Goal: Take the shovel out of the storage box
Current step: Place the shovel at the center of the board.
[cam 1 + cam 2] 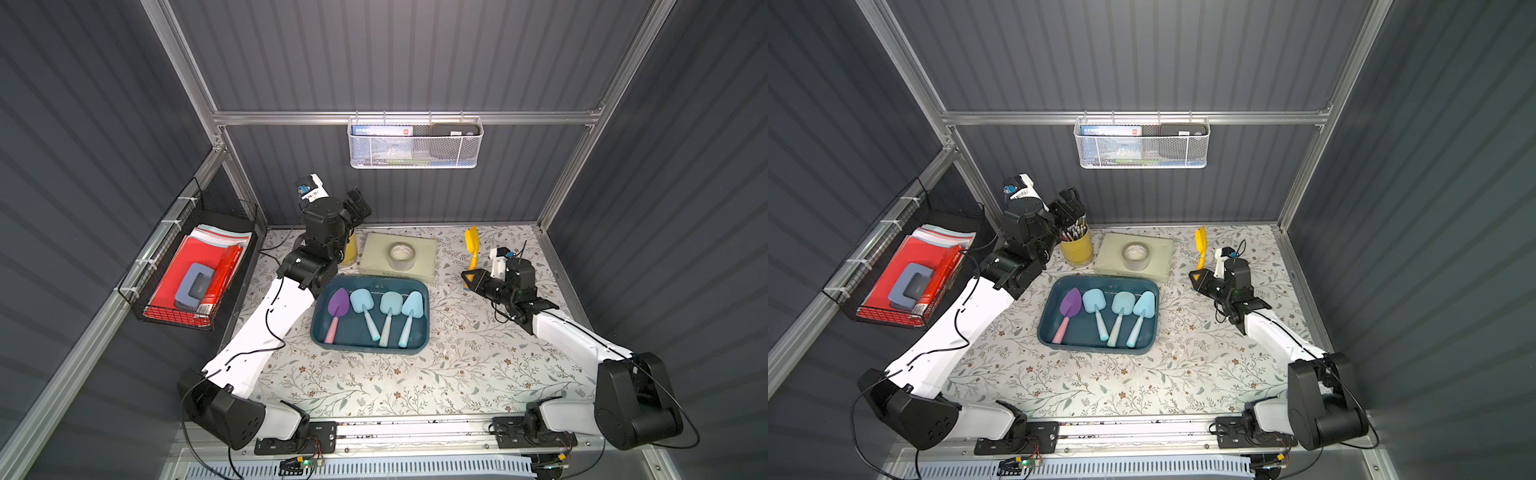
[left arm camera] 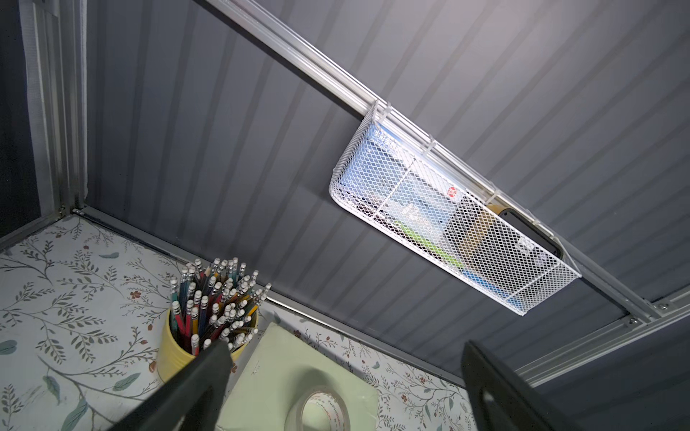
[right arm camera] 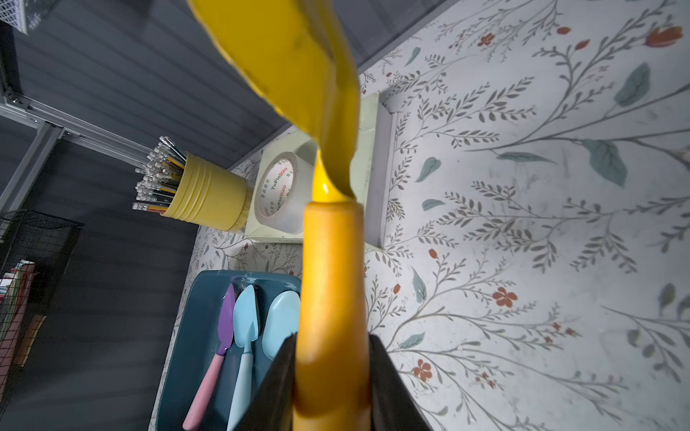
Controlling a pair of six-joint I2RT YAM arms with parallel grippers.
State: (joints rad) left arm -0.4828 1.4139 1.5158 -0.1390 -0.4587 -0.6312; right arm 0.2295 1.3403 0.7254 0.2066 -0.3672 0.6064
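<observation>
A: Top views 1st. How far along was it?

B: Mostly done, I'd judge. The yellow plastic shovel (image 1: 472, 249) w/ the orange handle was out of the shallow dark teal plastic storage box (image 1: 370, 348). It stood upright, blade up, over the floral tabletop (image 1: 374, 386), well apart from the box on the right arm's side. The right gripper (image 1: 470, 277) was clenched on its handle. Left to do, prob.: set it down & let go.

A: Inside the box?

B: 4 more: 1 purple-bladed shovel (image 1: 337, 303) w/ a pink handle & 3 light-blue plastic shovels (image 1: 390, 303), side by side, blades toward the back wall. Couldn't tell if those had to come out too.

A: Other containers?

B: The white mesh basket (image 1: 457, 154) on the back rail held a blue box & a dark flat item. The black wire basket (image 1: 176, 316) on the side wall held red folders & a grey-blue gadget. The yellow ribbed cup (image 1: 1076, 251) was packed w/ pencils.

A: Left wrist view?

B: The left gripper (image 2: 343, 388) had its jaws spread wide w/ nothing btwn them. It was raised near the cup & a clear tape roll (image 2: 330, 405) that sat on a pale green flat box (image 2: 276, 365).

A: Right wrist?

B: Both black fingers (image 3: 269, 388) pressed the orange handle. The box & its shovels showed beyond, apart from the held 1.
</observation>
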